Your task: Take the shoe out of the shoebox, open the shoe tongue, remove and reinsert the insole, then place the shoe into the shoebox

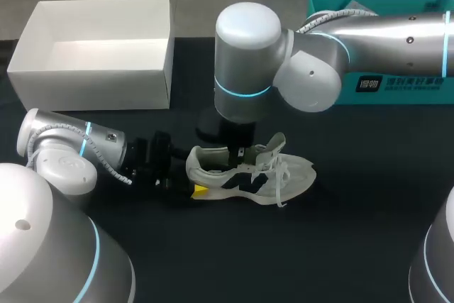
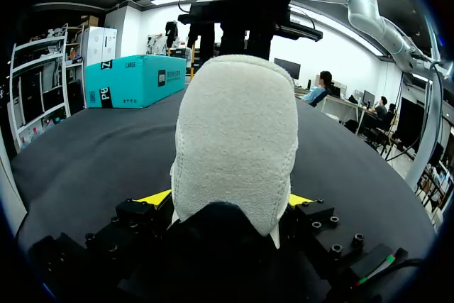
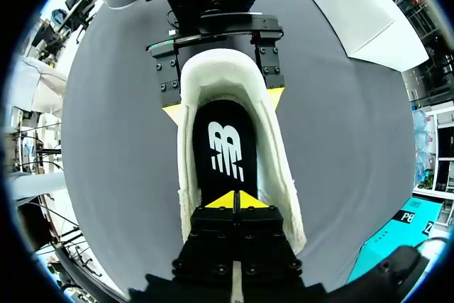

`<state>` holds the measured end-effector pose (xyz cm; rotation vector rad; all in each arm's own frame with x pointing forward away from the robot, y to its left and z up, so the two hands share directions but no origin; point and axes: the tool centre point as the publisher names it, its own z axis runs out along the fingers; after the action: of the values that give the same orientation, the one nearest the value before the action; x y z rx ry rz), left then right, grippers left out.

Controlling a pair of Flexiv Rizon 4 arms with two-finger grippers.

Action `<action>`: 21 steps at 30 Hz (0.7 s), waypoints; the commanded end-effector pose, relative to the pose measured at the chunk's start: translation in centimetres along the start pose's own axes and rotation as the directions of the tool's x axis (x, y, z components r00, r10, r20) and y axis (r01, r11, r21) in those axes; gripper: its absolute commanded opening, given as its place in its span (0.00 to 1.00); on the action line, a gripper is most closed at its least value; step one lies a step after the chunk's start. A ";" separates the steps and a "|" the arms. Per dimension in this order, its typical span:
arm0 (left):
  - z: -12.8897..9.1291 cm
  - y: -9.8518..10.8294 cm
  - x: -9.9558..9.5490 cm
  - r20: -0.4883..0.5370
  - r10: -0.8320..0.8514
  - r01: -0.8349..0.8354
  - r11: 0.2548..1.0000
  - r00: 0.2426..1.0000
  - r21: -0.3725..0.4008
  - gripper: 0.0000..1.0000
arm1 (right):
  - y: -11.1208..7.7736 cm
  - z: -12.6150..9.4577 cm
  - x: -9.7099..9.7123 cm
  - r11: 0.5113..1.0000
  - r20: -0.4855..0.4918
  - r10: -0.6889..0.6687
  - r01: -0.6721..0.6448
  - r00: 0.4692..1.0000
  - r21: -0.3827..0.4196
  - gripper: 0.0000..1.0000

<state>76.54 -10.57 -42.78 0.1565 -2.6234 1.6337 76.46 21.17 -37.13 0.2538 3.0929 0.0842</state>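
At the far left corner of the bench (image 1: 340,246) the white shoebox (image 1: 92,90) stands open and without the shoe, well apart from the work, presumably left clear to take it again. A teal box (image 1: 425,97) sits along the far right edge.

The right arm (image 1: 383,33) enters from the right and drops steeply over mid-bench. The left arm (image 1: 71,147) lies low along the left side, level with the shoe's heel.

The shoe (image 1: 248,175) stands upright on its sole near the middle of the bench, heel toward the left edge, toe toward the right.

- **Left gripper (image 2: 230,200):** its yellow tips press the heel from both sides. This clamp probably anchors the shoe so it cannot slide while the other arm works inside.
- **Right gripper (image 3: 234,200):** it is lowered through the collar, tips drawn tight together above the insole (image 3: 227,147). Whether they are about to pinch its edge or only press on it cannot be told.

The shoe is a cream, soft-looking knit trainer with dark side panels and a thickly padded collar. The tongue (image 1: 273,145) is turned up and forward, leaving the mouth wide. The laces (image 1: 284,179) hang slack over the right side. The black insole carries a white mark and looks seated flat, so the step in hand is judged to be either its lifting or its final seating.
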 end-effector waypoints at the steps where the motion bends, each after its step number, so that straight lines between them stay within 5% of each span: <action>1: 0.1 0.4 0.0 0.000 -0.001 0.001 1.000 1.000 0.000 0.00 | -0.2 0.5 0.9 1.000 -0.004 0.011 -0.011 1.000 0.008 0.00; 12: 0.1 0.4 0.0 0.000 -0.001 0.001 1.000 1.000 0.000 0.00 | -0.7 1.7 -1.8 1.000 0.040 0.017 -0.018 0.999 0.010 0.00; 15: 0.1 0.4 0.0 0.000 -0.001 0.001 1.000 1.000 0.000 0.00 | -0.6 1.9 -2.2 1.000 0.043 0.010 -0.011 0.999 0.009 0.24; 21: 0.1 0.4 0.0 0.000 -0.001 0.001 1.000 1.000 0.000 0.00 | -0.6 2.5 -2.5 1.000 0.023 -0.003 0.003 1.000 0.004 0.34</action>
<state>76.56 -10.57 -42.78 0.1569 -2.6233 1.6338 78.55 20.25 -39.05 0.2479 3.0639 0.0713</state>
